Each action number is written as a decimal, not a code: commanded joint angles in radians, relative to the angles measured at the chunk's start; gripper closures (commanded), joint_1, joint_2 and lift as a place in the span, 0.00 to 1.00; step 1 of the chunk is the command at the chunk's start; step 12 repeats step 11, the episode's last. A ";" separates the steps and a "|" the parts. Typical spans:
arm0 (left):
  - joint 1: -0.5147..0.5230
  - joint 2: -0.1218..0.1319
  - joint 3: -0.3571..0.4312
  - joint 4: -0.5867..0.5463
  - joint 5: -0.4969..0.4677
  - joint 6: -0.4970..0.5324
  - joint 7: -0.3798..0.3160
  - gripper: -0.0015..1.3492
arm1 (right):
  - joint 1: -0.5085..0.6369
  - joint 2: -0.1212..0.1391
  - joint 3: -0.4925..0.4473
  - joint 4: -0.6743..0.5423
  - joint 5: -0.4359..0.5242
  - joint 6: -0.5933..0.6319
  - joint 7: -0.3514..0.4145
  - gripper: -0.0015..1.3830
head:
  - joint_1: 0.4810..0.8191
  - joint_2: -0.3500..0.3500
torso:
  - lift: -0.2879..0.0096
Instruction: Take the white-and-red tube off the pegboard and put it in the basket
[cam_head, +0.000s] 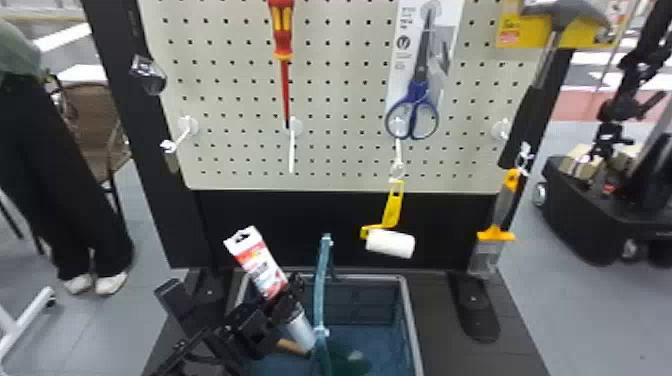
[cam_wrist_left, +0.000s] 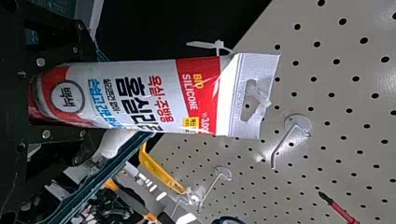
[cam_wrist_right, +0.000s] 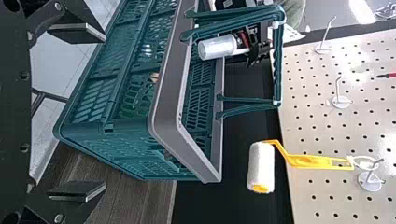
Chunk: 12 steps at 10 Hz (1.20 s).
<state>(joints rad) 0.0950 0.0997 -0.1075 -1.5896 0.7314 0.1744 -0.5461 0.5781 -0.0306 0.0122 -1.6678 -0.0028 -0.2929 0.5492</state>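
In the head view my left gripper (cam_head: 287, 302) is shut on the white-and-red tube (cam_head: 260, 265), which leans over the left part of the basket (cam_head: 411, 320), its clear cap pointing down. In the left wrist view the left gripper (cam_wrist_left: 51, 98) clamps the tube (cam_wrist_left: 149, 98) near its lower end, with the hanging tab free of any hook. The right wrist view shows the right gripper (cam_wrist_right: 79, 112) with its fingers wide apart and nothing between them, beside the basket (cam_wrist_right: 166, 93); the tube's cap (cam_wrist_right: 217, 47) is above the basket's opening there.
The basket's teal handle (cam_head: 322, 290) stands upright close to the tube. On the pegboard (cam_head: 340, 100) hang a screwdriver (cam_head: 283, 30), scissors (cam_head: 417, 107), a hammer (cam_head: 547, 60), a yellow roller (cam_head: 392, 205) and a scraper (cam_head: 500, 215). A wooden-handled item (cam_head: 292, 346) lies in the basket.
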 joint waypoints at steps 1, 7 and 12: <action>-0.002 0.000 0.002 0.000 -0.004 -0.003 0.000 0.52 | -0.002 0.000 0.000 0.000 0.000 0.001 0.000 0.13 | 0.20 0.50 | 0.63; -0.006 0.000 0.003 0.000 -0.004 -0.007 0.000 0.28 | -0.004 -0.002 0.000 0.000 0.000 0.008 0.006 0.13 | 0.20 0.50 | 0.63; -0.009 0.000 0.003 0.000 -0.001 -0.007 -0.002 0.28 | -0.006 -0.002 0.000 0.000 0.001 0.008 0.006 0.13 | 0.20 0.50 | 0.63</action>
